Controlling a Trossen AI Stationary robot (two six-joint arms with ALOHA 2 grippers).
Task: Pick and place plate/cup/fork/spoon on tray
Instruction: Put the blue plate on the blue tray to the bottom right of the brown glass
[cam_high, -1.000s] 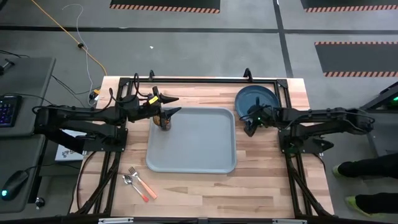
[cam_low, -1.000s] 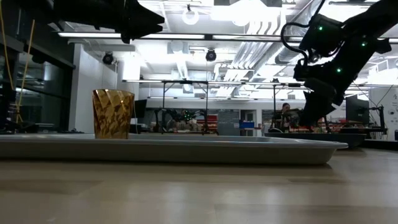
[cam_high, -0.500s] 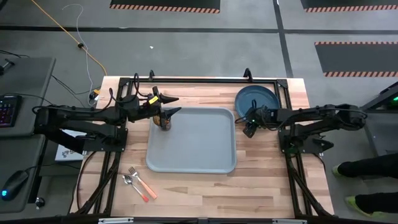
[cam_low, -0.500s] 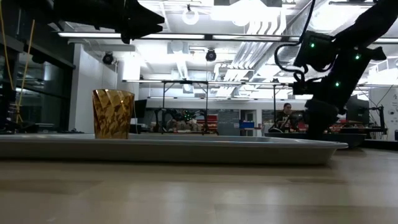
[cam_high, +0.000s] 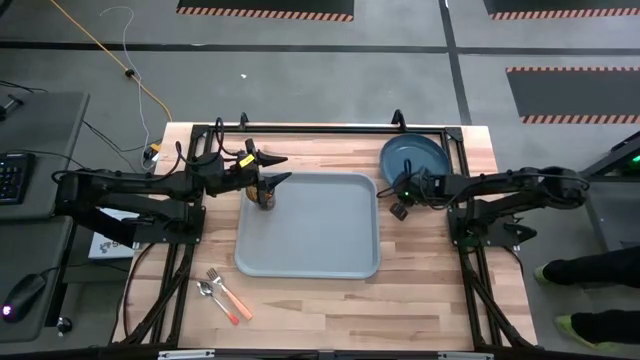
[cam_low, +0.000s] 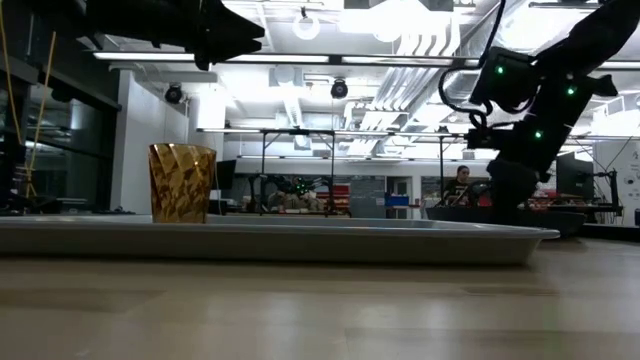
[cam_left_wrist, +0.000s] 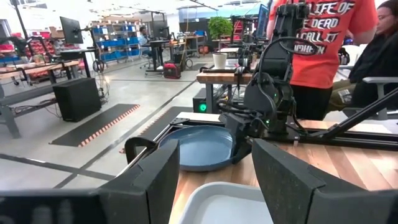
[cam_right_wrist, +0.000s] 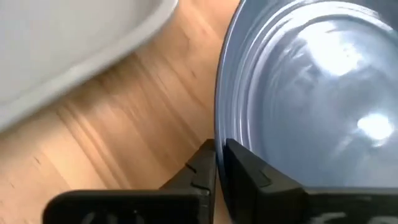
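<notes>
The dark blue plate lies on the wooden table at the far right, beside the tray. My right gripper is shut on the plate's rim on the side near the tray; it also shows in the low view. The amber cup stands upright in the tray's far left corner. My left gripper is held level and part open, well above the cup, touching nothing. The fork and the spoon lie on the table near the tray's near left corner. My right gripper pinches the plate's raised rim between its two fingers, one on the inner side and one on the outer side. The fingers slant down from the table's right. The plate still rests on the table.
A black frame rail runs along the table's far edge. The tray's middle and right part are bare. In the left wrist view a person in an orange shirt stands beyond the table, behind my right arm.
My right gripper has come down from above the plate to its rim and has taken hold of it. My left arm and the cup have kept still.
</notes>
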